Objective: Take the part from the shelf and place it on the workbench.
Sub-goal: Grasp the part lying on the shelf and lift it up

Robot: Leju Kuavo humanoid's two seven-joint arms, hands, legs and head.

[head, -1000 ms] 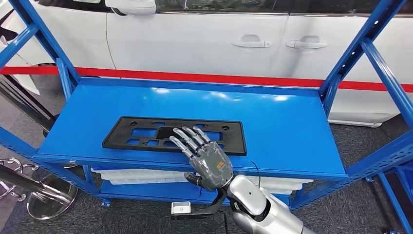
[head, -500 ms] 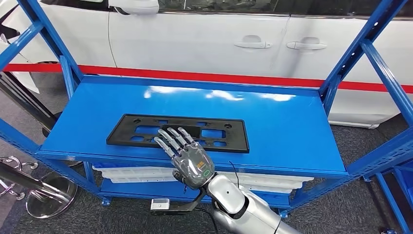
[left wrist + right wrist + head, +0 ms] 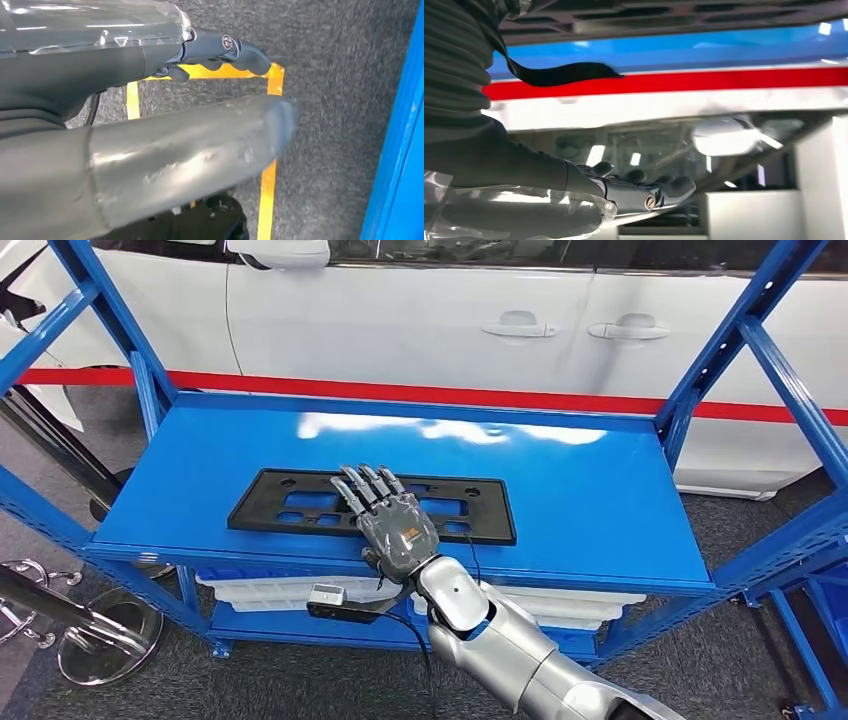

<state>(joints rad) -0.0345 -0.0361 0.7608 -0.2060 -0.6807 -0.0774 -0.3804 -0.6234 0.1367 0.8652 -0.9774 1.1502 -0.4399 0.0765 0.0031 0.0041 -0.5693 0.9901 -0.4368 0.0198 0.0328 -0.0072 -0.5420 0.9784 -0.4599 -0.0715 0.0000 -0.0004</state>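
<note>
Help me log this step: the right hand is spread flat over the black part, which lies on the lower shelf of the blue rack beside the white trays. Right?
Not quite. The head view shows the black part on the upper blue shelf; the white trays sit on the level below it. The right hand is indeed spread flat over it.

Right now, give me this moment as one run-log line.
phase: reaching | right hand: open, fingers extended above black part | part: flat on blue shelf | left hand: hanging, empty

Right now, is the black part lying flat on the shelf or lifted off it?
Flat. The black part lies along the blue shelf with no gap showing under it; the right hand is spread above it, with no grip visible.
</note>
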